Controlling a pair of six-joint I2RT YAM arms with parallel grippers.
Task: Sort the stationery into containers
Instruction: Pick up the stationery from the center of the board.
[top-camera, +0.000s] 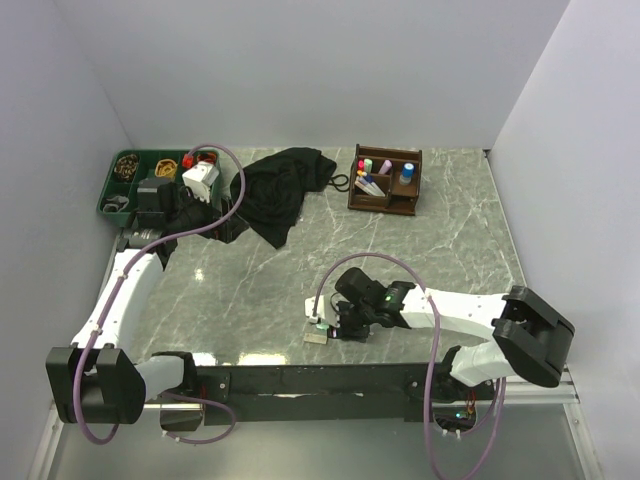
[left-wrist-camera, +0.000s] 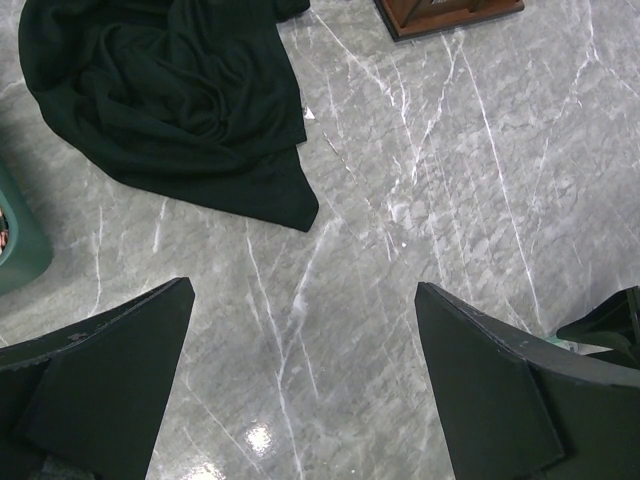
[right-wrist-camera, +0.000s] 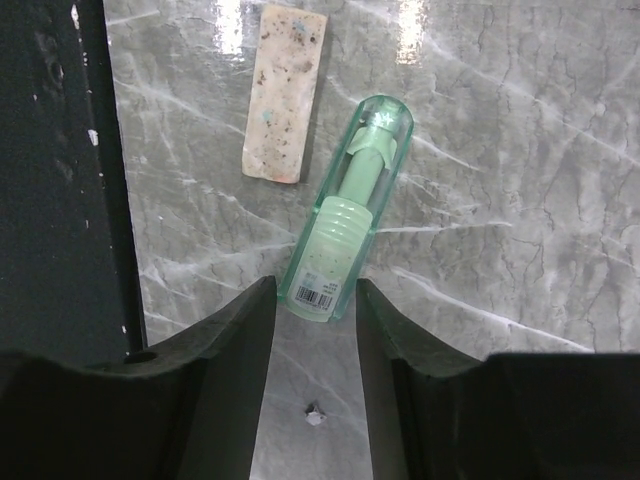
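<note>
A pastel green highlighter (right-wrist-camera: 350, 210) lies flat on the marble table, and a small beige-grey eraser (right-wrist-camera: 283, 95) lies just beyond it. My right gripper (right-wrist-camera: 315, 290) is low over the table, open, its jaws either side of the highlighter's barcode end with narrow gaps. In the top view the right gripper (top-camera: 335, 325) is near the front edge, beside the highlighter (top-camera: 320, 322) and eraser (top-camera: 316, 337). The brown wooden organiser (top-camera: 386, 180) at the back holds pink, purple and blue-capped pieces. My left gripper (left-wrist-camera: 303, 290) is open and empty over bare table, near the green tray (top-camera: 115, 190).
A large black cloth (top-camera: 280, 185) lies crumpled between the tray and the organiser; it also shows in the left wrist view (left-wrist-camera: 170, 100). The tray holds small items. The black front rail (right-wrist-camera: 60, 150) runs close beside my right gripper.
</note>
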